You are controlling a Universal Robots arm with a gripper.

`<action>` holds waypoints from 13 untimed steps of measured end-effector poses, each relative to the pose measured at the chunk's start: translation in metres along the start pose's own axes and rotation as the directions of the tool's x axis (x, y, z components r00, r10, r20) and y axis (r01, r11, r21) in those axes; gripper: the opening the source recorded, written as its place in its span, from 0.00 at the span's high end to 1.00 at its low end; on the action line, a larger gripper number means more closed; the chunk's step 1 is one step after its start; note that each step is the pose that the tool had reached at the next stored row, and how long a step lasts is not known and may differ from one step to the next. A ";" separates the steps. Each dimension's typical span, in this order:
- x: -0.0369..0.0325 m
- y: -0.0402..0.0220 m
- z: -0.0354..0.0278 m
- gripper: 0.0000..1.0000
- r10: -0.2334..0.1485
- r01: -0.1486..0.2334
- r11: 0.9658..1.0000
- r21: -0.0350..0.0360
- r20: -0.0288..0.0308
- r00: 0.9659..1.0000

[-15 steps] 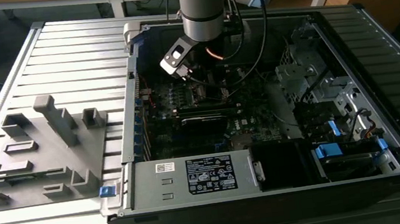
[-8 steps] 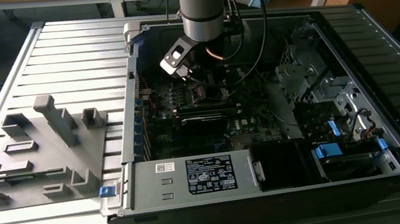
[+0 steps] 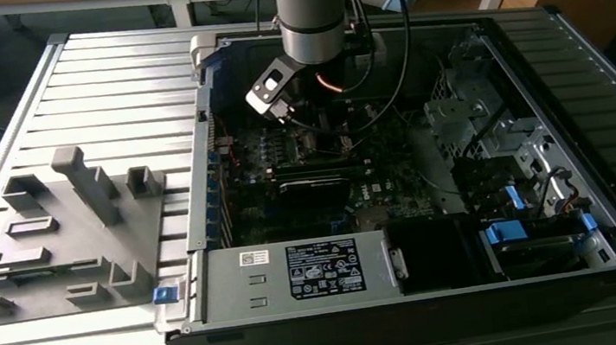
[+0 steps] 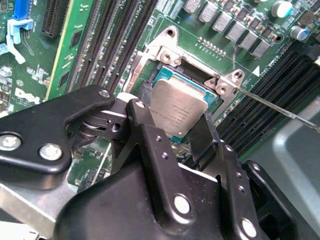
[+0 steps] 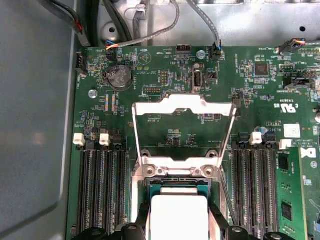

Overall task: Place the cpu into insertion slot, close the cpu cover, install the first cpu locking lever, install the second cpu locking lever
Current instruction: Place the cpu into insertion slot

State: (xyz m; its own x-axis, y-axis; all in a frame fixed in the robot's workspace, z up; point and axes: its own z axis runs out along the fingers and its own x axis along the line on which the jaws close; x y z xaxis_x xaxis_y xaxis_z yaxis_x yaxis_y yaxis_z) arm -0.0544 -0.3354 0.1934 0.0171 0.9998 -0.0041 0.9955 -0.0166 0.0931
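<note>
The cpu [image 4: 177,111], a flat square chip with a dull silver top, sits between my gripper's [image 4: 172,127] black fingers [image 4: 142,122], which are shut on its two opposite edges. It is held low over the insertion slot [image 4: 175,72], whose dark socket and silver rim show beyond the chip. In the first wrist view the cpu [image 5: 179,215] hangs just before the insertion slot [image 5: 177,186], and the cpu cover [image 5: 183,106] stands swung up and open behind it. A thin locking lever [image 4: 270,106] juts out free beside the socket. In the exterior view my gripper [image 3: 327,135] reaches down into the computer case.
Long black memory slots [image 5: 102,190] flank the socket on both sides [image 5: 257,190]. A coin battery [image 5: 119,76] and cables [image 5: 150,35] lie beyond the cover. Outside the case a grey fixture block [image 3: 65,235] rests on the ribbed table; the power supply [image 3: 296,274] fills the case's near side.
</note>
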 end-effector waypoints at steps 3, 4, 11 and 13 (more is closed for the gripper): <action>0.0000 0.0004 0.0001 0.46 -0.002 0.002 1.000 0.000 0.000 1.000; 0.0000 0.0005 0.0000 0.46 -0.002 0.002 1.000 0.000 0.000 1.000; 0.0000 0.0012 0.0001 0.46 -0.005 0.005 1.000 0.000 0.000 1.000; 0.0000 0.0015 0.0001 0.46 -0.005 0.005 1.000 0.000 0.000 1.000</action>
State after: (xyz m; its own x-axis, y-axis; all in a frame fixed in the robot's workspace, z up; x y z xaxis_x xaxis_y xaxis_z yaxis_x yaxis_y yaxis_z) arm -0.0529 -0.3354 0.1934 0.0118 0.9999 -0.0042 0.9956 -0.0113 0.0931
